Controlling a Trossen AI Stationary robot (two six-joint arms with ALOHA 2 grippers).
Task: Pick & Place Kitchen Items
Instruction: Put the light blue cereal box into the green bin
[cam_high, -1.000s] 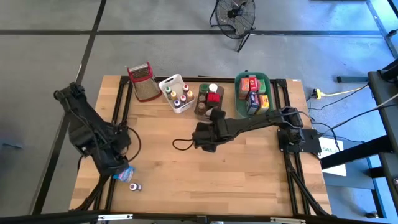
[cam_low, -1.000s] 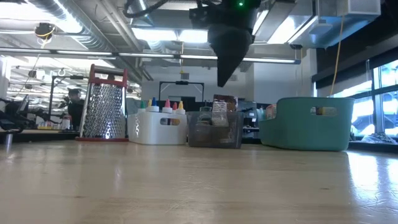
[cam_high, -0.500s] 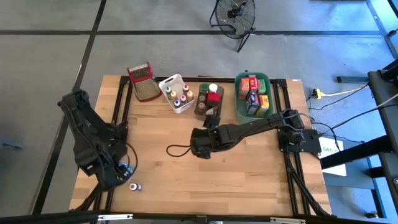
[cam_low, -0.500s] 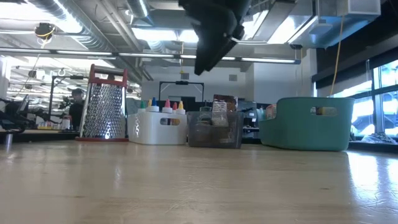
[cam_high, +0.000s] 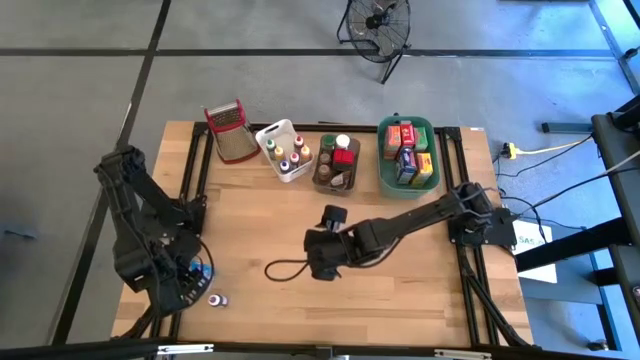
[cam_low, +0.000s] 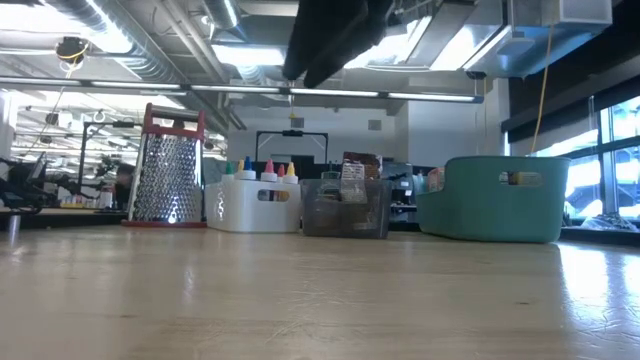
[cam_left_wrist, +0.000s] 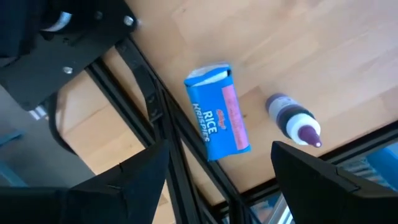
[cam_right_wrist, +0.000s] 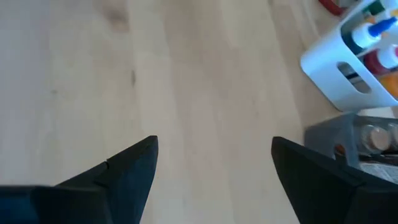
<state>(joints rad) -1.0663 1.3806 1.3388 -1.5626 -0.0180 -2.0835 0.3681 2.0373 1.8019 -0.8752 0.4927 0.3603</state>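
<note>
A blue Rice Krispies box lies flat at the table's near left corner, beside the black frame rail. A small purple-capped bottle lies on its side next to it, also seen from above. My left gripper hangs open over the box, pointing down, and touches nothing; from above it shows at the near left. My right gripper is open over bare wood mid-table. It slants down, with nothing between its fingers. Only its dark tip shows in the low view.
Along the far edge stand a metal grater, a white tub of small bottles, a brown tub of jars and a green tub of boxes. A black cable loop hangs by the right gripper. The black frame rail borders the table's left edge.
My left gripper has gone toward the table's near edge and a little down, rolling about its own axis above the blue box. My right gripper has swung from in front of the brown tub toward the near edge, tipping less steeply downward. Both stay open.
</note>
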